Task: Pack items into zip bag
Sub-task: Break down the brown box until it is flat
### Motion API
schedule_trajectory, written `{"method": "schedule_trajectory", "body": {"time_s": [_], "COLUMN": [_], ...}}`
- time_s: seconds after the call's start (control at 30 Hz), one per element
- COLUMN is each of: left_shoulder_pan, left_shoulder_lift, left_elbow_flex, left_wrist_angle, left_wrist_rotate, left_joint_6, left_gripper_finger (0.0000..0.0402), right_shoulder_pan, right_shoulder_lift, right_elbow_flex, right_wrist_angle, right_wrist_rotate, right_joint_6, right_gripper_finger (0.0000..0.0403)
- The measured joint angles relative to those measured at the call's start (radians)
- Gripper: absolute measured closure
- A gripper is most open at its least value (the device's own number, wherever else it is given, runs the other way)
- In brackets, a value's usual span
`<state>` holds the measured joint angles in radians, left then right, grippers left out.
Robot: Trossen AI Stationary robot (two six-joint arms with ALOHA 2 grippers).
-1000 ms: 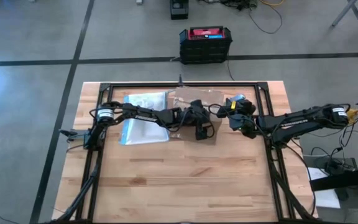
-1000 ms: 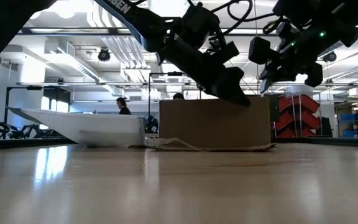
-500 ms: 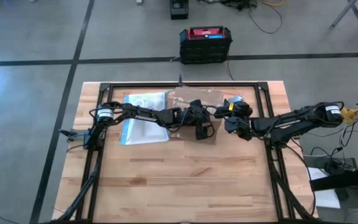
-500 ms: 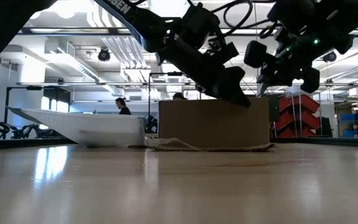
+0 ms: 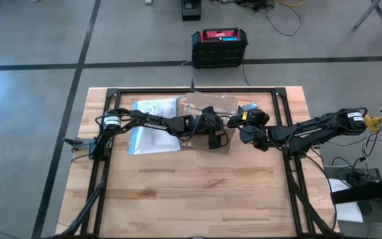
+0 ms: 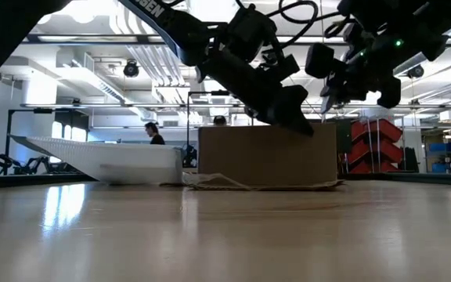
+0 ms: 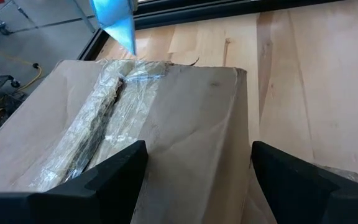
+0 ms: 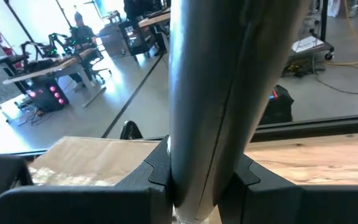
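The left claw is hovering released over the near end of the cardboard box, which is sitting on the surface. The right claw is hanging beside the box's right edge, clenched on a shiny light-blue and silver packet. The zip bag is lying just left of the box with its left end raised, nearer the left arm, its long axis running near to far and its blue strip along the left edge. I cannot find any other small items.
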<state>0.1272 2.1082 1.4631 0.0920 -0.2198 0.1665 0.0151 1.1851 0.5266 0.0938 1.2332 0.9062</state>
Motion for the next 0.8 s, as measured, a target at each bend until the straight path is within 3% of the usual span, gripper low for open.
{"method": "schedule_trajectory", "body": {"time_s": [0.8], "left_shoulder_pan": [0.0], "left_shoulder_lift": [0.0], "left_elbow_flex": [-0.003], "left_wrist_angle": [-0.006], "left_wrist_rotate": [-0.035], "left_joint_6": [-0.037], "left_gripper_finger": [0.0125], "right_shoulder_pan": [0.0], "right_shoulder_lift": [0.093], "right_elbow_flex": [0.011], "right_wrist_angle": [-0.003], "right_wrist_rotate": [0.006], "right_joint_6": [0.095], "right_gripper_finger": [0.0347]}}
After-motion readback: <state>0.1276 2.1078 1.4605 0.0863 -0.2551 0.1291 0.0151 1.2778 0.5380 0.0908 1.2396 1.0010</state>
